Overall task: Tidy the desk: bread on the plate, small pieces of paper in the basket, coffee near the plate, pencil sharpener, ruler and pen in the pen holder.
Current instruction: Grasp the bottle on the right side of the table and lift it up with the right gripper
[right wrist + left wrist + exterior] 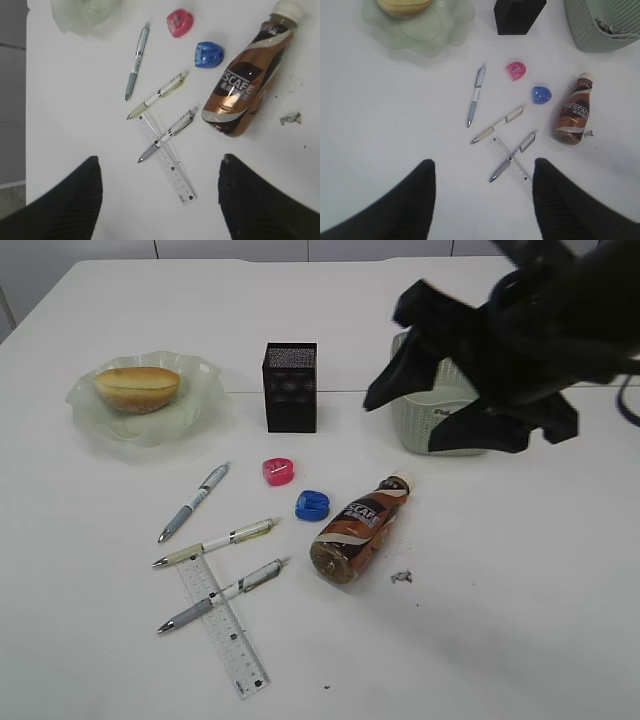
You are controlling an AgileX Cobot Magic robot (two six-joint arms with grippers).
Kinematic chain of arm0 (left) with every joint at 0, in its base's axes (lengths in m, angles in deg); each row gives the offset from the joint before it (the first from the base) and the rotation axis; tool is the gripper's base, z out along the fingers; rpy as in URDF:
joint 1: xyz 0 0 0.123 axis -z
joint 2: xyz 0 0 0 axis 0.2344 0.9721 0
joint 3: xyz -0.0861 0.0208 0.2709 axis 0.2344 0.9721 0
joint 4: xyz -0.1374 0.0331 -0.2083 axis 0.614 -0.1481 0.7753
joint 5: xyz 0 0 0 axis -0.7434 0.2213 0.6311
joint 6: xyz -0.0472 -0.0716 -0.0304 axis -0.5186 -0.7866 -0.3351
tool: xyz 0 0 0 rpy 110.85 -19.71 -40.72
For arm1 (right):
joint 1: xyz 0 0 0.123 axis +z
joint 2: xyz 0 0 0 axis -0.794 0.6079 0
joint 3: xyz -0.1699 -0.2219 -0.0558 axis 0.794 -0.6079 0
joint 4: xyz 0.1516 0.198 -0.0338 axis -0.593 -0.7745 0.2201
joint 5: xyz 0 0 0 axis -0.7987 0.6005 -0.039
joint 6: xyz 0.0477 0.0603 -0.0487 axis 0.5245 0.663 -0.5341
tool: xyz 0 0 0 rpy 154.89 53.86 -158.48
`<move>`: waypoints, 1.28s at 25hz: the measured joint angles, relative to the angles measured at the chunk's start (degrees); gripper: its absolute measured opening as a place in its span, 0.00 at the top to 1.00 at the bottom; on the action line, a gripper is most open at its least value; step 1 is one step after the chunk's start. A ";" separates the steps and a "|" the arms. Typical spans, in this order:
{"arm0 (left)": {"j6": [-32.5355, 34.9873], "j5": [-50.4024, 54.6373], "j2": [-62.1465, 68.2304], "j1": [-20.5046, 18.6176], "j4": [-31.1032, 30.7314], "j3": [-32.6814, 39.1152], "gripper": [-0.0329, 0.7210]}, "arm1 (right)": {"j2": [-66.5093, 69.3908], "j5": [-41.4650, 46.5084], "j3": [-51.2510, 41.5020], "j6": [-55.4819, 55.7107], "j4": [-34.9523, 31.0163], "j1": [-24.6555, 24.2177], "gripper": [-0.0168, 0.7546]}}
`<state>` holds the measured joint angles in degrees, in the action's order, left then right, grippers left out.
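1. Both my hands are spread and pinch nothing. My right hand [157, 200] hangs high to the right of the pens and ruler; my left hand [482, 200] hangs over the near bench [90, 640]. In the outside view my right arm [500, 350] crosses in front of the basket [425, 430].
2. The bread [137, 387] already sits on the plate [200, 410], far left. Paper bits lie in the basket, but one small scrap [402, 577] remains on the bench just right of the coffee bottle [358, 530]. It is tiny and flat; I judge my fingertips could slide over it or flick it away.
3. The coffee bottle lies on its side, well apart from the plate. Being round, it could roll under a sideways pinch and knock the blue sharpener [312, 505] just beside it.
4. One pen [222, 594] lies across the clear ruler [222, 625]. Reaching for either could drag the other.
5. The ruler is thin and flat on the bench; a pinch may fail to get under its edge.
6. The pen holder [290, 387] is tall and narrow; a long piece dropped in tilted could tip it.
7. The pink sharpener [279, 472] is small and may squirt out.
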<state>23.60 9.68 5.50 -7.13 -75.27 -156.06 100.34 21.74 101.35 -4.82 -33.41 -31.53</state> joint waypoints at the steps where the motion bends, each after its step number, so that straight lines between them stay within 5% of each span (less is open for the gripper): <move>1: 0.00 0.00 0.00 0.00 0.00 0.00 0.36 | 2.05 -0.28 1.24 1.83 1.74 1.28 0.29; 9: 0.00 0.00 0.00 0.00 0.00 0.00 0.36 | 15.71 11.53 16.12 17.90 24.39 3.81 0.29; 13: 0.00 0.00 0.00 0.00 -0.96 0.00 0.36 | 20.12 19.49 22.54 24.29 30.08 4.82 0.29; 21: 0.00 0.00 0.00 0.00 -3.18 0.00 0.36 | 26.93 23.42 25.47 36.37 31.12 9.79 0.29; 32: 0.00 0.00 0.00 0.00 -4.02 0.00 0.36 | 31.90 22.72 25.70 44.67 30.41 9.98 0.29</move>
<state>23.60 9.68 5.50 -7.13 -79.29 -156.06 132.24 44.46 127.05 39.85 -3.00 -21.55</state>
